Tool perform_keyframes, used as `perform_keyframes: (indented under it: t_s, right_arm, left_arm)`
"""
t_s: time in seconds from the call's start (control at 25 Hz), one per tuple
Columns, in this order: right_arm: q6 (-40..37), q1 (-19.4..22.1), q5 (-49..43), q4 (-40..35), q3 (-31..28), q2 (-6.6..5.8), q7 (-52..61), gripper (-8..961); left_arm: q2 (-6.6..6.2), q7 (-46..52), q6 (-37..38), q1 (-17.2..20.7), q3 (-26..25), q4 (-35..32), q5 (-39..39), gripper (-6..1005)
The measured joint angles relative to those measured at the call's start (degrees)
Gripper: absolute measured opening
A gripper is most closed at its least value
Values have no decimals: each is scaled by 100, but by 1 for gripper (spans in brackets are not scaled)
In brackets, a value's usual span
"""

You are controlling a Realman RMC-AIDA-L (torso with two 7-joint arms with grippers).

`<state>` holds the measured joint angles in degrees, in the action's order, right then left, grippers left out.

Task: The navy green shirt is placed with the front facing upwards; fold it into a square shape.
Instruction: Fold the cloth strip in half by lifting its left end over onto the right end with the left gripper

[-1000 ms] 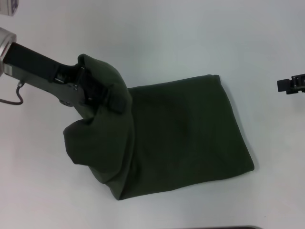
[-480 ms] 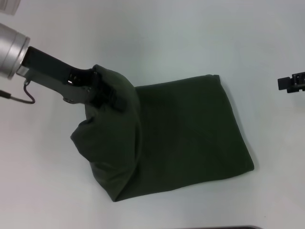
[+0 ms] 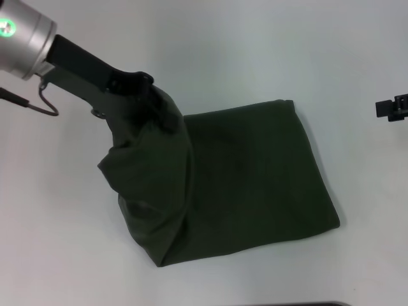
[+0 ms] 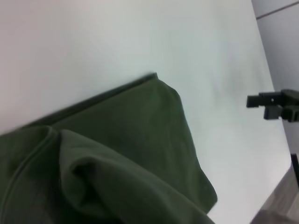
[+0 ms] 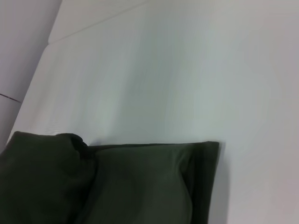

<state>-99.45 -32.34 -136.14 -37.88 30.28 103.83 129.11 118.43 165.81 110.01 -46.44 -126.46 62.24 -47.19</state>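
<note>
Although one navy green shirt (image 3: 248, 178) is all that lies on the white table (image 3: 255, 51), it is seen in two distinct parts: a flat, roughly rectangular folded slab spread across the middle of the table, and a bunched flap raised from the slab's left edge. No lettering or print is shown on the cloth; only plain dark fabric is presented, with a hemmed corner pointing toward the table's far right side. The raised flap is gathered into several loose folds and hangs down over the left portion of the slab, its upper end being held off the surface. That upper end is pinched by the left gripper (image 3: 148, 107), whose fingers are closed on the fabric above the slab's far left corner; the black wrist and silver arm segment are extended back toward the table's far left corner. Two grippers are counted in all. The right gripper (image 3: 390, 108) is held well apart from the shirt, beside the table's right edge, and whether its fingers are spread or closed cannot be told.
</note>
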Motion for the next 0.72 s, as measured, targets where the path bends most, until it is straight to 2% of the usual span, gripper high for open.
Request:
perform_keyframes:
  t_s: [0.16,0.4,0.6,0.72]
  right_arm:
    - [28,0,0,0,4,-3,0,638]
    - [49,0,0,0,4,-5,0,638]
    - [48,12,0,10,5,-4,0,638]
    - [48,17,0,16,4,2,0,638]
  left_arm:
    - [140,9,62,-112,98,39,-1,182]
    - [262,-43,233,-255,141,257,-78,189]
    - [271,-73,385,-329,129,392,-450,196]
    - [318,-72,397,-403,155,390,-556,200]
